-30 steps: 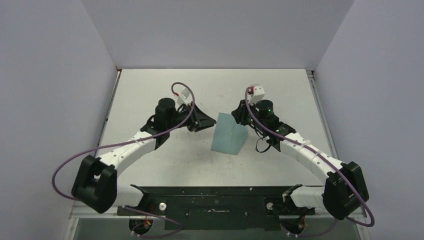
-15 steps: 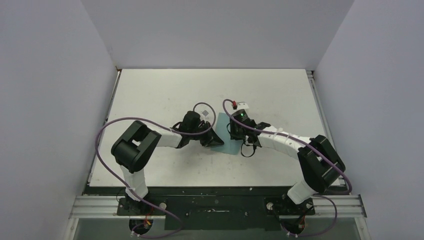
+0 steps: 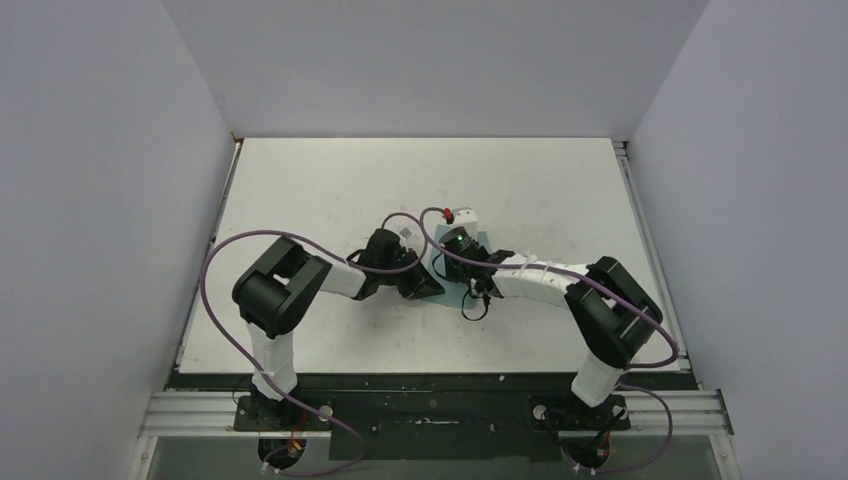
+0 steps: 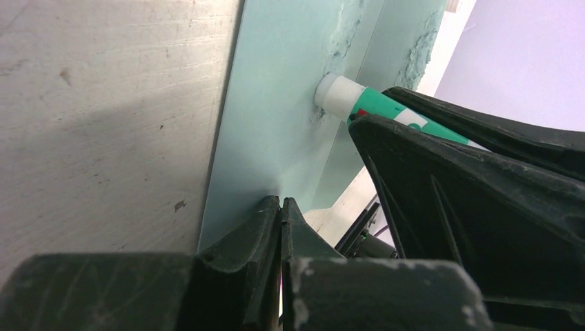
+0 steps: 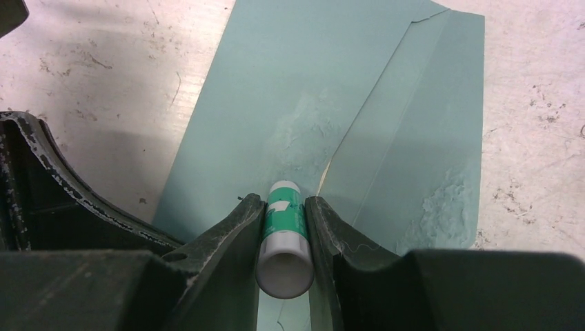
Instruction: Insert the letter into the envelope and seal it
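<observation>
Teal envelope [image 5: 276, 103] flat on the table [image 5: 103, 83], about mid-table, with both my grippers down on it.

My right gripper [image 5: 283, 205] pinches a white-and-green stick [image 4: 372, 103] between its jaws. The stick's white tip touches the teal paper beside a diagonal fold, where the surface looks roughened, and a second rough patch sits towards one corner. My left gripper [image 4: 281, 205] has its jaws pressed together, tips at the envelope's edge, just beside my right fingers; I cannot tell whether any paper is caught between them. The tabletop around the envelope is pale and scuffed.
</observation>
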Tool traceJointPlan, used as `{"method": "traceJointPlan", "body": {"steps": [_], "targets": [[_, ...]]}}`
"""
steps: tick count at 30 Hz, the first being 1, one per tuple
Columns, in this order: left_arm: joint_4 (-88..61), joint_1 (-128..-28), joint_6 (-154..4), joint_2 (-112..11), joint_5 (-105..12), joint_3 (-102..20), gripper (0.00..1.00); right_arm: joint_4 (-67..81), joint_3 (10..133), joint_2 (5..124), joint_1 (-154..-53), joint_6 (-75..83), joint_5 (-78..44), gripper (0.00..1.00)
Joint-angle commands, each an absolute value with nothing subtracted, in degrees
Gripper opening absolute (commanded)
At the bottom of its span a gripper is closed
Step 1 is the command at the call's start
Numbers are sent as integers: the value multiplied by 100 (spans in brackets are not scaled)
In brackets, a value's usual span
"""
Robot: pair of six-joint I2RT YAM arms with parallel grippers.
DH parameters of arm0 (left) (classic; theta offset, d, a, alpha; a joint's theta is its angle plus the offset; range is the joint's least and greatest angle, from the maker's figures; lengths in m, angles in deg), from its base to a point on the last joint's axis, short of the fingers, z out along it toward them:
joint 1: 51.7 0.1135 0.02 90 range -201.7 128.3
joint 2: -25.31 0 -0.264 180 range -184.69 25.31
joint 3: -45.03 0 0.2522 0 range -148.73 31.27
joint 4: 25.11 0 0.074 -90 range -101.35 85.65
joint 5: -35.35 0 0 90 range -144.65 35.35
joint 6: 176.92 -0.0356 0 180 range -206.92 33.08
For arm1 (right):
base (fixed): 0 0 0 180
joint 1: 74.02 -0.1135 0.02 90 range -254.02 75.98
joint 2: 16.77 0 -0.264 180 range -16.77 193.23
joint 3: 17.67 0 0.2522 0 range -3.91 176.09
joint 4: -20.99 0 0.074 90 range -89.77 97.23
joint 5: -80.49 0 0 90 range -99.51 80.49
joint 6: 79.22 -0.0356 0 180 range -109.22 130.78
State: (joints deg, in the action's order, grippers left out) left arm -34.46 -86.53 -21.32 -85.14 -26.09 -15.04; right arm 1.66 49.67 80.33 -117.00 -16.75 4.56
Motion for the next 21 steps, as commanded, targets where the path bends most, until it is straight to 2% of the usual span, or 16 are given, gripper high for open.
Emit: {"method": "traceJointPlan", "body": {"steps": [1,5,13,21], "targets": [[-2438,-8528,-2415,-8646,-3102,-1408,0,300,5146,8207,-11805,-1690,1245,5],[-2408,-8448,-2478,-8668,-2994,-1263,0,420,5148,8331,-11714,-1737,1528,5],[-2978,-8317,-2124,-8818,-2769,-997,0,215,5586,8807,-11454,-1789,1179,5],[-3198,-8317,-1811,-8948,-2853,-1062,0,-577,5470,8338,-11831,-1682,204,5]]}}
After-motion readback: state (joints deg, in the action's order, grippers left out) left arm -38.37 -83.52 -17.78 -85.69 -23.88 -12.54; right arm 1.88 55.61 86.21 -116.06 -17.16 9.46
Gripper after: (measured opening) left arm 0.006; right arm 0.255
